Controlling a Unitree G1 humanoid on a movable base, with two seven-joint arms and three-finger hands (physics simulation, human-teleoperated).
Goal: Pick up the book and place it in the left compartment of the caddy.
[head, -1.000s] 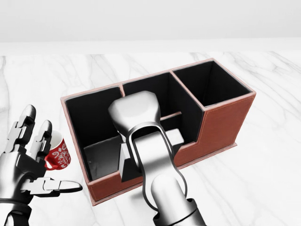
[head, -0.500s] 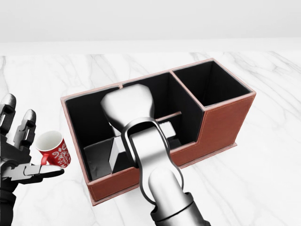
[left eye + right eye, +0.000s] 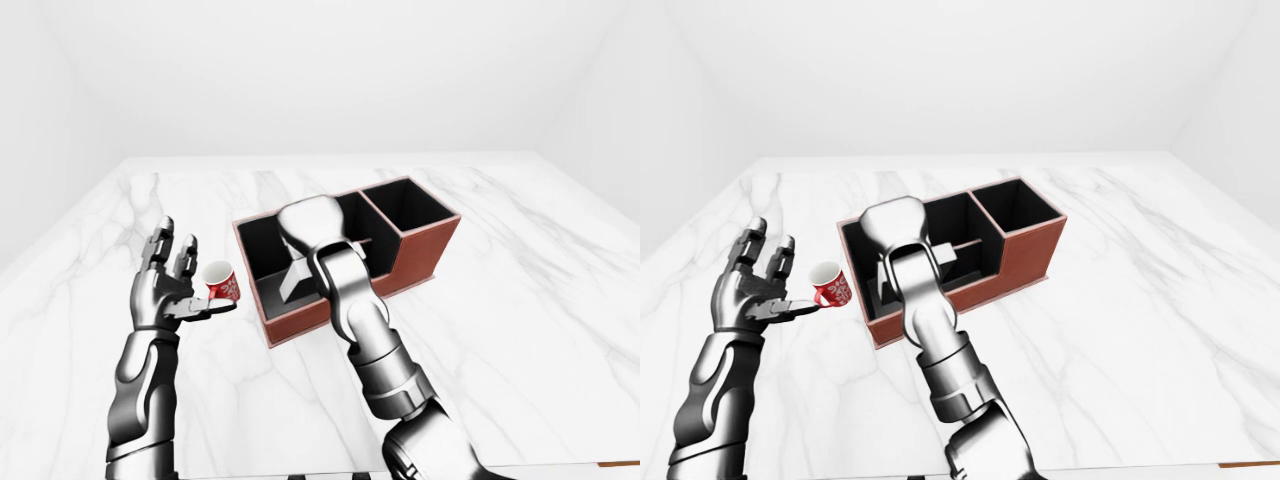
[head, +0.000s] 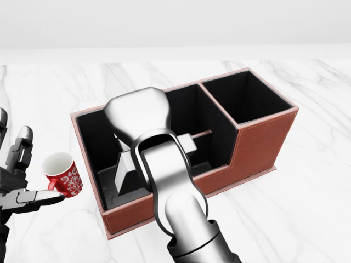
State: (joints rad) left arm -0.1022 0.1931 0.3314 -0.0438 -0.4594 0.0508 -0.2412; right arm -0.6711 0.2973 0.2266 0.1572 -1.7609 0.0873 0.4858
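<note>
Right hand (image 3: 895, 225) reaches into the caddy (image 3: 1025, 262); open left hand (image 3: 750, 285) stands beside a red mug (image 3: 828, 286) on the marble worktop (image 3: 1140, 300)

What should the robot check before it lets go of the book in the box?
1. Book is over the left compartment of the caddy: ok, its grey cover leans inside that part in the head view.
2. Book rests on the bottom: cannot tell, the right hand hides its top and the lower edge is in shadow.
3. Right hand's grip on the book: cannot tell, the fingers are hidden behind the hand.
4. Left hand is out of the way: ok, it is open and off to the left of the caddy.
5. Red cup is clear of the caddy: ok, it stands outside, beside the left wall, near the left hand's fingers.
</note>
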